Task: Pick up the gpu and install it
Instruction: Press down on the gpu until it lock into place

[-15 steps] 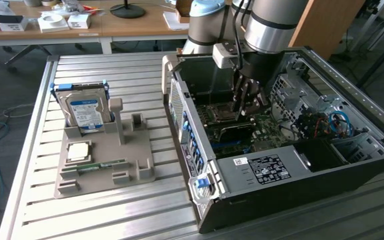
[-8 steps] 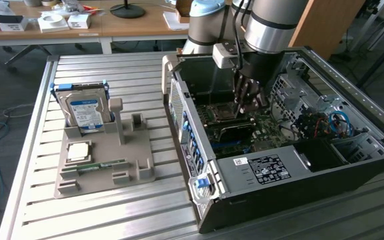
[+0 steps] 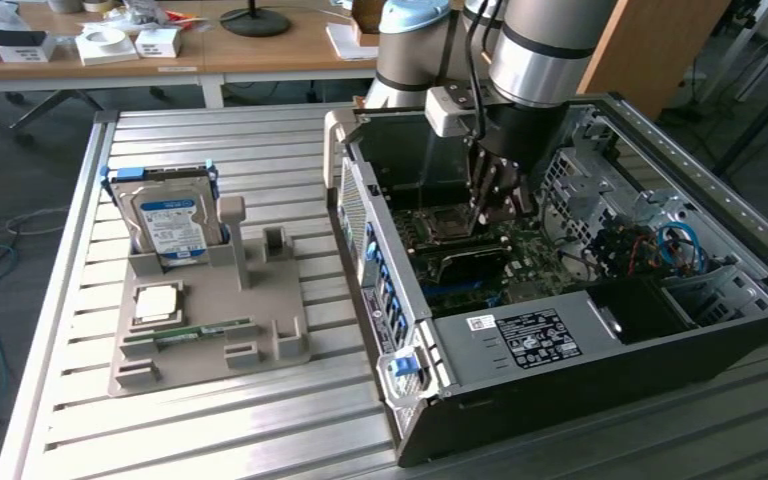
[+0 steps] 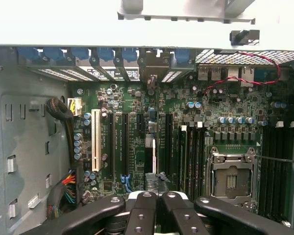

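Note:
The gpu [image 4: 154, 147] shows edge-on in the wrist view as a thin upright card. It stands in line with a motherboard [image 4: 225, 98] slot, and its metal bracket end [image 4: 151, 73] is at the case's rear slots. My gripper [image 4: 158, 196] is shut, with its black fingertips together right over the card's near upper edge. Whether they pinch the card I cannot tell. In the exterior view the gripper [image 3: 498, 205] reaches down into the open PC case [image 3: 518, 340], just above the board.
On the exterior view's left, a grey parts holder [image 3: 211, 350] on the slatted table carries a blue-labelled hard drive [image 3: 171, 225], a CPU chip [image 3: 157, 303] and a RAM stick [image 3: 204, 330]. An open CPU socket [image 4: 232, 178] and cable bundles [image 4: 63, 186] flank the slot.

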Robot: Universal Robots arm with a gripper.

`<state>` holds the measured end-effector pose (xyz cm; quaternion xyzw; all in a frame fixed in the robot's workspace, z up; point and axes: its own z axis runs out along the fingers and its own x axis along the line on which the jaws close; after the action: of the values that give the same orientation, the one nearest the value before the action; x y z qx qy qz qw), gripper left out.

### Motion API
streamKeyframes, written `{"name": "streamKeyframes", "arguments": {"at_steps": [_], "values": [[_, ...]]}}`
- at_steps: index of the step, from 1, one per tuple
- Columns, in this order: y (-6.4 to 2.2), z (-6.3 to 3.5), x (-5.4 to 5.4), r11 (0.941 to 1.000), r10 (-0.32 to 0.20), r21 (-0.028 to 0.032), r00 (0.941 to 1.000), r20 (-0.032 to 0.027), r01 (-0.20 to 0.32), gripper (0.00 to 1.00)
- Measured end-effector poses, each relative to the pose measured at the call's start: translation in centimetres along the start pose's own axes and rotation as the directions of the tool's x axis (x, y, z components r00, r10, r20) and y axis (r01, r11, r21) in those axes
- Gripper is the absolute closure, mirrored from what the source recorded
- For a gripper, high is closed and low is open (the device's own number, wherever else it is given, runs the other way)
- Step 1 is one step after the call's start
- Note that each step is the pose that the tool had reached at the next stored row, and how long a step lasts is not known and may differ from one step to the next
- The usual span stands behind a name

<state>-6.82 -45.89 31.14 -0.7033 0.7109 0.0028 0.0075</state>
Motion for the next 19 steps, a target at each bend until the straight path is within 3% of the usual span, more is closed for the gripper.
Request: {"name": "streamKeyframes", "arguments": {"at_steps": [19], "values": [[0.47, 0.05, -0.13, 1.0, 0.0, 0.0, 1.0, -0.0001, 0.0, 0.89]]}}
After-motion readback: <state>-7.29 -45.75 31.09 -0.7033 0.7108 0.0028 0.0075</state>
